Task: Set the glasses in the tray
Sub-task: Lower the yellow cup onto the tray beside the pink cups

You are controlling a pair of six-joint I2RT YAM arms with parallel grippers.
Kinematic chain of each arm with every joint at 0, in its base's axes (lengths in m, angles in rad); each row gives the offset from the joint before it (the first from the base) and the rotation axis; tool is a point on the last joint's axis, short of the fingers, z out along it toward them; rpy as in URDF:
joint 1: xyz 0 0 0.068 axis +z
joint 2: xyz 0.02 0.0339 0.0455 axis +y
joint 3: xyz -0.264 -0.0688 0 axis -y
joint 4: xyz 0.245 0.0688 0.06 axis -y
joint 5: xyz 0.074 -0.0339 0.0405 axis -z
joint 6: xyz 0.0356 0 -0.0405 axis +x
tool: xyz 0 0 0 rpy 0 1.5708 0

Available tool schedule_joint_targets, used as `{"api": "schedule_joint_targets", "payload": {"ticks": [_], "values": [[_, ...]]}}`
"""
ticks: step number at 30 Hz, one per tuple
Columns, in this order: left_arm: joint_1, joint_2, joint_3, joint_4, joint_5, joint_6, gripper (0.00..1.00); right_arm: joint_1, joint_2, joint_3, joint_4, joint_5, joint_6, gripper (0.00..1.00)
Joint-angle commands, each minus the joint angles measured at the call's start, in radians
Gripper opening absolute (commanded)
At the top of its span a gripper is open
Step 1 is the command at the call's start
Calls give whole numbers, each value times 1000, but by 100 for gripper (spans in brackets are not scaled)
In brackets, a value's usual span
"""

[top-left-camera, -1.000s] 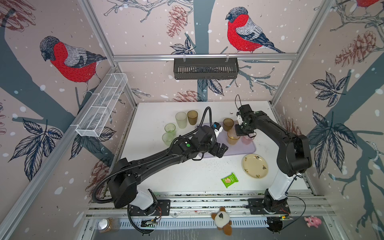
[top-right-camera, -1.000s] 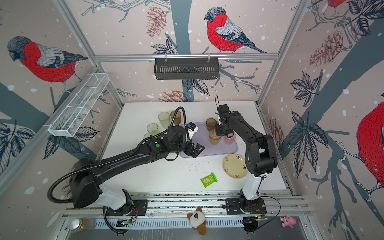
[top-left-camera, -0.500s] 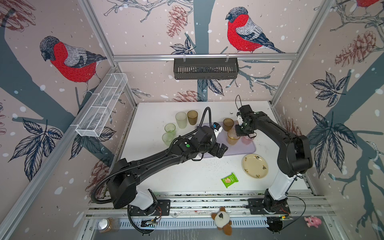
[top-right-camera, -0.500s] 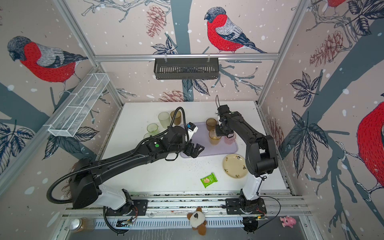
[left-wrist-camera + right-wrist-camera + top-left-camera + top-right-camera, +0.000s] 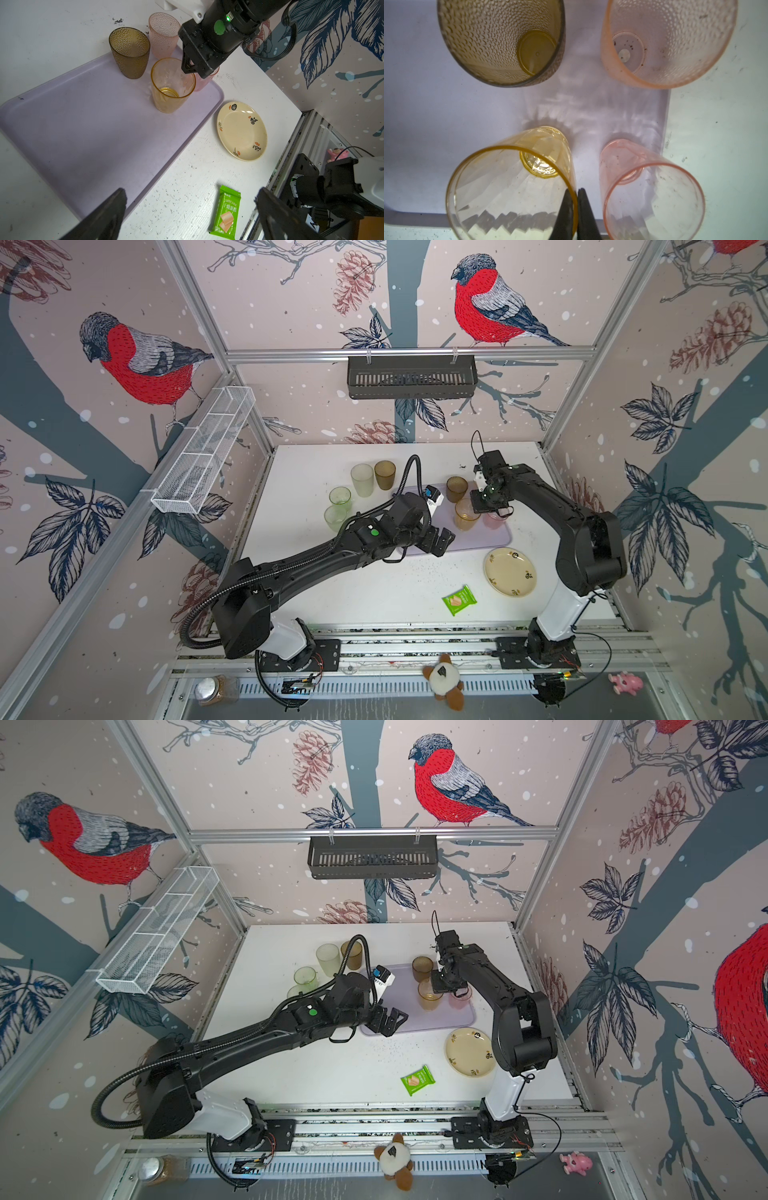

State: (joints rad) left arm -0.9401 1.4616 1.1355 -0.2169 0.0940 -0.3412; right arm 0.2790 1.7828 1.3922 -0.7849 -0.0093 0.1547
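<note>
Room for moving lies mostly over the left and middle of the flat pale lilac plastic tray (image 5: 93, 128), bare to its low rounded rim; its right end is crowded with four upright glasses (image 5: 172, 87), close together but apart. There the right gripper (image 5: 576, 190) has its jaws closed on the wall of the smooth amber-yellow translucent tumbler (image 5: 508, 187) (one finger inside the rim, one outside), which stands on the tray just beside a smooth pink tumbler (image 5: 652, 197) at the right edge. Behind these stand a dimpled brown tumbler (image 5: 500, 41) and a dimpled pink tumbler (image 5: 668, 41), the latter near the rim. The left gripper (image 5: 438, 542) hangs over the tray's near edge, jaws spread wide with nothing between them. Off the tray to its left, on the white speckled worktop (image 5: 374, 597), stand a green tumbler (image 5: 340, 497), a second green tumbler (image 5: 335, 517) just beside it, a frosted pale tumbler (image 5: 362, 480) and a second brown tumbler (image 5: 385, 475). A round cream plate (image 5: 509, 571) lies near the tray's near right corner, not touching, and a green snack packet (image 5: 459, 600) nearer the front. Bullfinch-patterned walls (image 5: 623, 406) enclose the cell; a black slotted basket (image 5: 411, 377) hangs on the rear rail.
</note>
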Motion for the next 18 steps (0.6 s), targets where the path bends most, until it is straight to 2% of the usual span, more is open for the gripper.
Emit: {"api": "schedule_joint_targets", "payload": {"ticks": [1,7,13,18], "values": [[-3,-9,-1,43,-19,-7,98,3,-10,-5,-11,2,-3,6],[-5,-11,-2,44,-20,-9,98,5,-12,-9,-7,2,-2,7],[-5,-15,-2,42,-23,-11,98,7,-17,-13,-2,4,-3,15],[-5,-17,-1,41,-23,-9,98,8,-18,-9,-2,6,-3,16]]}}
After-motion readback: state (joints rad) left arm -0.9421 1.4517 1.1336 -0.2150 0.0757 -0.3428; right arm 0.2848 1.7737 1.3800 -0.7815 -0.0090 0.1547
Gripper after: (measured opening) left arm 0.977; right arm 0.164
